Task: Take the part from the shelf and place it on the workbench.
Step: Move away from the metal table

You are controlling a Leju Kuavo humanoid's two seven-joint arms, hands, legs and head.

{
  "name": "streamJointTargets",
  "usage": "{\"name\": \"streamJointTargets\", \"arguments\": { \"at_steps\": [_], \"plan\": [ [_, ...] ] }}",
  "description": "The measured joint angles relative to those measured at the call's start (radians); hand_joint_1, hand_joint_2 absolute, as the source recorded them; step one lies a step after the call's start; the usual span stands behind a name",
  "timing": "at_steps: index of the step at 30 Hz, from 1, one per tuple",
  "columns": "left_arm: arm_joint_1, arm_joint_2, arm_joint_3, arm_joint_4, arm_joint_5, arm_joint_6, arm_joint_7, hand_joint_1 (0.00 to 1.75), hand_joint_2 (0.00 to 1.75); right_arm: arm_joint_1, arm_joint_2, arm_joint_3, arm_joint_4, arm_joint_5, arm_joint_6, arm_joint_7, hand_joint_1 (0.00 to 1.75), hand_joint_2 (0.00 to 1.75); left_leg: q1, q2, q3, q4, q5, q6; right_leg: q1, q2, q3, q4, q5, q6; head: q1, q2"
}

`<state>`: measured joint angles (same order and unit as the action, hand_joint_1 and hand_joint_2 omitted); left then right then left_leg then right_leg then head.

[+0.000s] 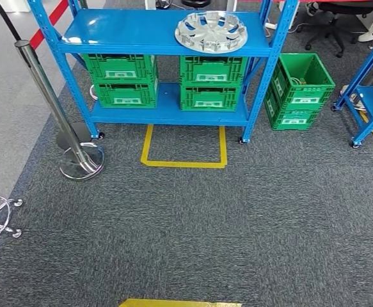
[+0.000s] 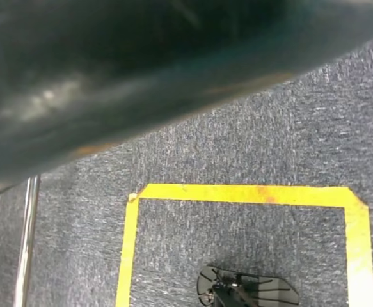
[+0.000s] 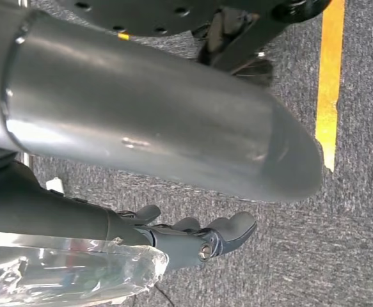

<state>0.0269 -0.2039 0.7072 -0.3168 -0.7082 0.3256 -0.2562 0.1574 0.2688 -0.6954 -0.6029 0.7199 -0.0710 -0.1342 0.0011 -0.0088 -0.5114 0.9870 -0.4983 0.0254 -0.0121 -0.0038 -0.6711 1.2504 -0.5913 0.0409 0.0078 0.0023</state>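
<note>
The part is a silver wheel cover (image 1: 211, 31) lying flat on the right half of the top board of the blue shelf (image 1: 126, 32), straight ahead across the carpet. In the right wrist view my right hand (image 3: 141, 128) hangs over the grey carpet, thick grey thumb out and dark fingers (image 3: 208, 236) stretched, with nothing in it. In the left wrist view a dark blurred mass (image 2: 126, 70) close to the lens may be my left hand; how its fingers lie cannot be made out.
Green crates (image 1: 121, 80) (image 1: 210, 83) fill the lower shelf and another stack (image 1: 300, 89) stands on the floor to its right. A yellow taped square (image 1: 184, 150) marks the carpet before the shelf. A chrome barrier post (image 1: 80, 157) leans at left; a second blue rack (image 1: 372, 96) at right.
</note>
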Motion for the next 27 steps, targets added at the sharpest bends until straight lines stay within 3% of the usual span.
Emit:
{"name": "streamJointTargets", "arguments": {
  "at_steps": [2,3,4,8,10,12,13,14,16,18,20,23,25,27],
  "plan": [
    [0.001,-0.002,0.006,-0.001,-0.003,0.001,-0.002,0.0,0.0,0.003,0.0,-0.003,-0.004,0.004,0.002,-0.001,0.0,0.0,-0.001,-0.002,0.022,0.0,-0.016,-0.005,0.001,0.002,0.048,-0.129,0.086,-0.008,0.0,0.0],
    [0.0,-0.002,0.009,-0.001,-0.005,0.002,-0.002,0.0,0.0,0.002,0.001,-0.004,-0.006,0.006,0.004,-0.002,0.0,0.0,-0.003,-0.003,0.028,0.001,-0.024,-0.01,0.002,0.003,0.073,-0.182,0.107,-0.014,0.0,0.0],
    [-0.002,-0.003,0.011,-0.001,-0.008,0.004,-0.003,0.0,0.0,0.002,0.002,-0.005,-0.007,0.009,0.006,-0.002,0.0,0.0,-0.004,-0.004,0.033,0.001,-0.031,-0.015,0.004,0.005,0.091,-0.219,0.117,-0.019,-0.001,0.0],
    [-0.009,-0.003,0.026,-0.001,-0.013,0.009,-0.006,0.0,0.0,0.007,0.011,-0.012,-0.016,0.016,0.011,-0.004,0.0,0.0,-0.003,-0.003,0.035,0.012,-0.052,-0.035,0.002,0.006,0.109,-0.235,0.101,-0.038,-0.006,0.0],
    [-0.01,-0.003,0.032,-0.002,-0.016,0.011,-0.006,0.0,0.0,0.008,0.016,-0.017,-0.023,0.017,0.012,-0.003,0.0,0.0,-0.001,-0.001,-0.005,0.096,-0.091,-0.046,-0.002,0.003,0.122,-0.241,0.093,-0.047,-0.012,0.0],
    [-0.009,-0.003,0.035,-0.002,-0.021,0.012,-0.007,0.0,0.0,0.008,0.018,-0.02,-0.026,0.018,0.012,0.0,0.0,0.0,0.003,0.001,-0.092,0.239,-0.138,-0.054,-0.002,0.001,0.136,-0.242,0.08,-0.052,-0.015,0.0],
    [-0.007,-0.003,0.037,-0.002,-0.022,0.012,-0.007,0.0,0.0,0.008,0.019,-0.021,-0.027,0.018,0.013,0.001,0.0,0.0,0.004,0.001,-0.131,0.291,-0.142,-0.056,-0.002,0.0,0.144,-0.242,0.072,-0.052,-0.015,0.0],
    [-0.004,-0.003,0.038,-0.002,-0.023,0.012,-0.007,0.0,0.0,0.01,0.019,-0.021,-0.027,0.018,0.013,0.001,0.0,0.0,0.005,0.001,-0.154,0.309,-0.126,-0.056,-0.002,0.001,0.155,-0.242,0.064,-0.051,-0.016,0.0],
    [0.0,-0.003,0.041,-0.002,-0.023,0.012,-0.007,0.0,0.0,0.013,0.021,-0.023,-0.028,0.018,0.013,0.002,0.0,0.0,0.005,0.002,-0.146,0.237,-0.038,-0.051,-0.002,0.002,0.181,-0.242,0.045,-0.047,-0.016,0.0],
    [0.0,-0.003,0.044,-0.002,-0.024,0.012,-0.007,0.0,0.0,0.013,0.023,-0.026,-0.03,0.019,0.013,0.002,0.0,0.0,0.001,0.005,-0.106,0.122,0.038,-0.04,-0.001,0.003,0.2,-0.244,0.025,-0.039,-0.015,0.0],
    [-0.001,-0.005,0.046,-0.002,-0.025,0.012,-0.008,0.0,0.0,0.012,0.026,-0.027,-0.032,0.019,0.012,0.001,0.0,0.0,-0.004,0.008,-0.08,0.059,0.039,-0.028,0.002,0.001,0.212,-0.247,0.013,-0.027,-0.015,0.0],
    [0.002,-0.008,0.05,-0.006,-0.028,0.012,-0.008,0.0,0.0,0.01,0.028,-0.028,-0.039,0.021,0.014,0.001,0.0,0.0,-0.001,0.005,-0.06,0.033,0.019,-0.011,0.002,-0.002,0.224,-0.241,0.009,-0.01,-0.015,0.0],
    [0.004,-0.01,0.053,-0.011,-0.033,0.01,-0.006,0.0,0.0,0.009,0.029,-0.028,-0.046,0.026,0.018,0.002,0.0,0.0,0.002,0.004,-0.042,0.027,0.011,-0.001,0.001,0.0,0.185,-0.174,-0.012,-0.002,-0.012,0.0],
    [0.003,-0.013,0.056,-0.014,-0.04,0.008,-0.005,0.0,0.0,0.009,0.03,-0.029,-0.05,0.03,0.02,0.003,0.0,0.0,0.0,0.004,-0.029,0.026,-0.003,0.006,0.002,0.0,0.099,-0.042,-0.056,0.001,-0.01,0.0]
  ]
}}
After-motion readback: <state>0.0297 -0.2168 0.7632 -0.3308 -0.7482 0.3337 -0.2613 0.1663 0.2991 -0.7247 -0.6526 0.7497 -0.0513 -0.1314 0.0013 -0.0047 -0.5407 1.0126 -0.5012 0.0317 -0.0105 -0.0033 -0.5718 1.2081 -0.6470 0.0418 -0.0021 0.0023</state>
